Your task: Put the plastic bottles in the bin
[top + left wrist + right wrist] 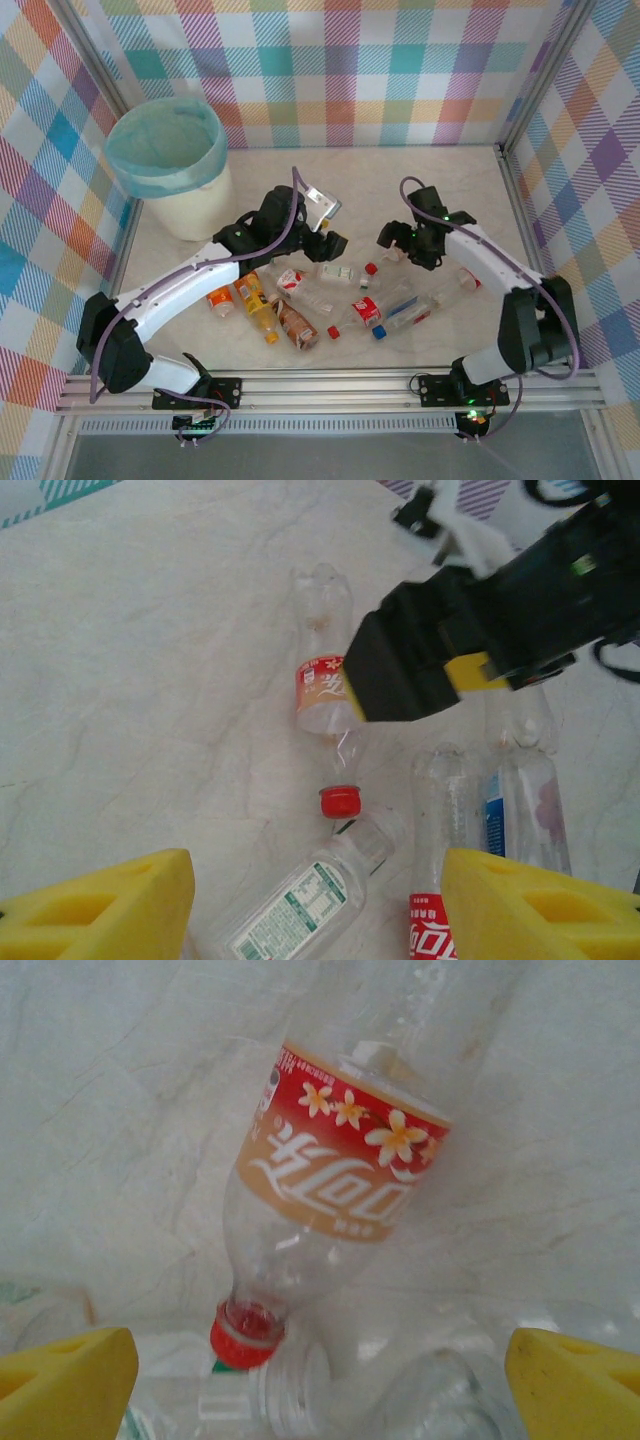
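Right end effector (387, 238) low over red-capped bottle (335, 1175)

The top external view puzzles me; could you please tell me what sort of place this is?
Most likely a robot test cell, not a home: pastel plaid cloth walls on a bare aluminium frame enclose a pale marble-patterned tabletop, with two white-and-black robot arms bolted at its near edge.

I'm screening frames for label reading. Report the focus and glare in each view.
Top external: evenly lit, sharp, soft shadows on the table. Left wrist: slightly soft, the yellow left fingers blurred. Right wrist: the red-labelled bottle is in focus, with white glare on its clear plastic; the right fingers are blurred.
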